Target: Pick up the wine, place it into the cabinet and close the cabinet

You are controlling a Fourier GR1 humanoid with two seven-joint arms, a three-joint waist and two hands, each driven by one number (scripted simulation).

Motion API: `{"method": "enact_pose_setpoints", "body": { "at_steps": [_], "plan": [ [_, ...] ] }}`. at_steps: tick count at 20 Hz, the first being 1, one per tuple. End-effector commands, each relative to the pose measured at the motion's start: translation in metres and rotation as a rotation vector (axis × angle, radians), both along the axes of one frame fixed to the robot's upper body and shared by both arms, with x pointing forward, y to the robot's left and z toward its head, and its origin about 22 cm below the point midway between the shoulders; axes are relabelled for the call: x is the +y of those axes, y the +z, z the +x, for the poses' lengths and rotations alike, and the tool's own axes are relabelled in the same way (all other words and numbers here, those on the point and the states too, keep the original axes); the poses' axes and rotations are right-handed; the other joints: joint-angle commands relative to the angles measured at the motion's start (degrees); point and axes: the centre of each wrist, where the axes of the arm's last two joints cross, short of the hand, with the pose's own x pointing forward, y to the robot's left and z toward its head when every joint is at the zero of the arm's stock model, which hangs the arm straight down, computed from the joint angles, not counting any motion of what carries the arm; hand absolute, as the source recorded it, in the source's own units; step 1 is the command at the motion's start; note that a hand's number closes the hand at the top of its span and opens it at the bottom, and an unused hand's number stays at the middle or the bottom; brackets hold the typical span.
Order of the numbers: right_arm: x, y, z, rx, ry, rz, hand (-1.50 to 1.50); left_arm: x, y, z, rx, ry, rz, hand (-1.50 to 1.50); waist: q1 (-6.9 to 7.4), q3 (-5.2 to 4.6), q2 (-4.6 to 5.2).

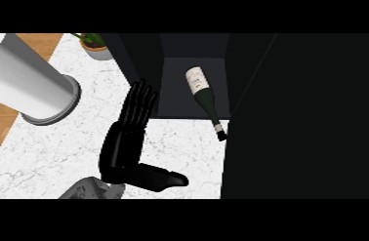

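From the head view, we see our left hand [124, 146] flat over the counter [51, 147], fingers straight, thumb out, holding nothing. The wine [204, 97] lies on its side in the cabinet [193, 91], neck poking out over the counter.

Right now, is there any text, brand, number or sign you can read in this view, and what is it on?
Nothing here reads as text.
wine bottle: it has a pale label near its upper end, with faint marks too blurred to read.
cabinet, left hand, grey cylinder, potted plant: no writing or sign shows on any of them.
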Motion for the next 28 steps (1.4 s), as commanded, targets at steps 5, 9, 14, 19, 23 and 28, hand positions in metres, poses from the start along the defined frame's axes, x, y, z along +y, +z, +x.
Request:
{"method": "enact_pose_setpoints", "body": {
  "at_steps": [5,9,14,19,23,28],
  "plan": [
    [-0.003,0.009,0.003,-0.004,0.133,-0.210,1.50,0.037,0.020,-0.049,-0.024,0.051,-0.006,-1.50,0.11,-0.04,0.16],
    [0.002,0.005,-0.023,0.054,0.314,-0.266,1.50,0.059,0.022,-0.070,-0.010,0.110,0.010,-1.50,-0.05,-0.03,-0.01],
    [0.015,0.000,-0.026,0.129,0.421,-0.219,1.50,0.092,0.035,-0.095,-0.008,0.157,0.039,-1.50,0.35,-0.07,0.11],
    [0.035,0.019,-0.050,0.119,0.512,-0.165,1.50,0.116,0.034,-0.113,-0.023,0.206,0.004,-1.50,0.32,-0.14,0.00],
    [0.067,0.025,-0.050,0.133,0.528,-0.162,1.50,0.139,0.034,-0.127,-0.038,0.214,0.007,-1.50,0.55,-0.18,-0.05],
    [0.099,0.023,-0.049,0.091,0.550,-0.177,1.50,0.177,0.056,-0.131,-0.053,0.218,0.035,-1.50,0.45,-0.12,-0.12]
  ]
}}
